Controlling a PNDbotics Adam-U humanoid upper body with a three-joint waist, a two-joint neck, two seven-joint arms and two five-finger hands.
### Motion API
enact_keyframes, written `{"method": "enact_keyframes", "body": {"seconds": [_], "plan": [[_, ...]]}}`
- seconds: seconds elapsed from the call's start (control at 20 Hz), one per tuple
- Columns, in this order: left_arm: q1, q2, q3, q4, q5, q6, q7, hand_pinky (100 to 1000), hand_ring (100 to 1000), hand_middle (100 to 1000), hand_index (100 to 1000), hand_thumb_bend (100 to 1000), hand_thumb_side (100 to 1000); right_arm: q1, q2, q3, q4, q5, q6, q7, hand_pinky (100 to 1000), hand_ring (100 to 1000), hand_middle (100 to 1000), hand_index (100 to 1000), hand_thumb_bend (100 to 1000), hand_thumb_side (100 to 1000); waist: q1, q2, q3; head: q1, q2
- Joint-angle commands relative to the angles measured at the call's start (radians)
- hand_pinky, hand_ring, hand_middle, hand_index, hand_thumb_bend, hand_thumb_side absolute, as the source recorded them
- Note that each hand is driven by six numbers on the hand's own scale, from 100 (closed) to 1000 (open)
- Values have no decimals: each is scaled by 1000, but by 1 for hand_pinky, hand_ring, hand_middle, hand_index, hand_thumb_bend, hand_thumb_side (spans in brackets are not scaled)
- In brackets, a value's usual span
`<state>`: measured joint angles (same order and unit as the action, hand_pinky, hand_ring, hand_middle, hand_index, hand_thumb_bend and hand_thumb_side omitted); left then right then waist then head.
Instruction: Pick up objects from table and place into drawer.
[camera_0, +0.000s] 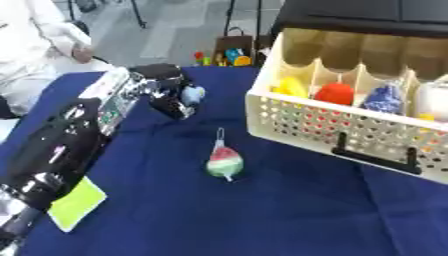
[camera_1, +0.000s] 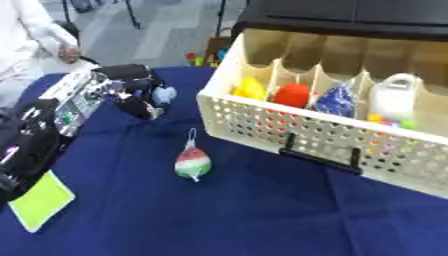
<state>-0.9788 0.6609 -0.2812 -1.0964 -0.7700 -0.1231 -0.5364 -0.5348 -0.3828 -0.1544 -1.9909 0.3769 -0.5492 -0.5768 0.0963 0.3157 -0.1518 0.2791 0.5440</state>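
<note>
Dark blue cloth covers the surface (camera_0: 289, 215), and on it we see the cream perforated plastic drawer (camera_1: 289, 131) pulled out of its black cabinet (camera_1: 350, 15) toward us, which we read as deliberate: its open top lets a hand lower things straight in. Its cardboard dividers already keep a yellow item (camera_1: 249, 88), a red rounded item (camera_1: 291, 94), a blue patterned item (camera_1: 335, 100) and a white plastic jug (camera_1: 394, 102) in separate compartments. Our left hand (camera_0: 175, 95) hangs above the far left of the surface, fingers curled around a small pale blue object (camera_0: 192, 93), so we judge this piece to be gripped and on its way to the drawer, which stands well to the hand's right. The left arm (camera_0: 61, 145) runs in from the lower left edge, black and silver, stretched forward with the hand bent downward at the wrist. The red, white and green watermelon-patterned soft toy with a cord loop (camera_0: 224, 161) lies alone in the middle of the surface, between hand and drawer, waiting its turn. A lime green flat card (camera_0: 77, 202) sits just beside the arm. Our right hand shows in neither view.
</note>
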Motion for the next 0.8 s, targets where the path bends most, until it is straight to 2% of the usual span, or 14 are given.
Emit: {"method": "enact_keyframes", "body": {"seconds": [0.05, 0.35, 0.55, 0.6, 0.8], "plan": [[-26, 56, -2, -73, 30, 3, -15, 275, 491, 450, 721, 100, 465, -4, -18, -7, -9, -8, -4, -8, 582, 592, 601, 725, 100, 690, -7, -31, 4, -10, 11], [-40, 80, 4, -215, 111, 26, -32, 263, 480, 434, 718, 100, 432, 5, -24, -9, -9, -12, -1, -9, 581, 593, 610, 725, 100, 688, -4, -54, 12, -25, 32], [-35, 91, 5, -271, 151, 62, -46, 263, 480, 434, 718, 100, 432, 6, -25, -11, -9, -12, 1, -9, 581, 594, 610, 725, 100, 688, -3, -57, 12, -27, 34], [-42, 85, 10, -284, 159, 62, -42, 258, 470, 418, 717, 100, 377, 7, -25, -10, -9, -13, 3, -9, 580, 594, 619, 725, 100, 686, -2, -65, 10, -26, 40], [-83, 92, 11, -379, 217, 24, -21, 261, 469, 417, 717, 100, 353, 14, -29, -10, -9, -16, 6, -12, 579, 594, 623, 725, 100, 684, 0, -80, 18, -40, 53]]}}
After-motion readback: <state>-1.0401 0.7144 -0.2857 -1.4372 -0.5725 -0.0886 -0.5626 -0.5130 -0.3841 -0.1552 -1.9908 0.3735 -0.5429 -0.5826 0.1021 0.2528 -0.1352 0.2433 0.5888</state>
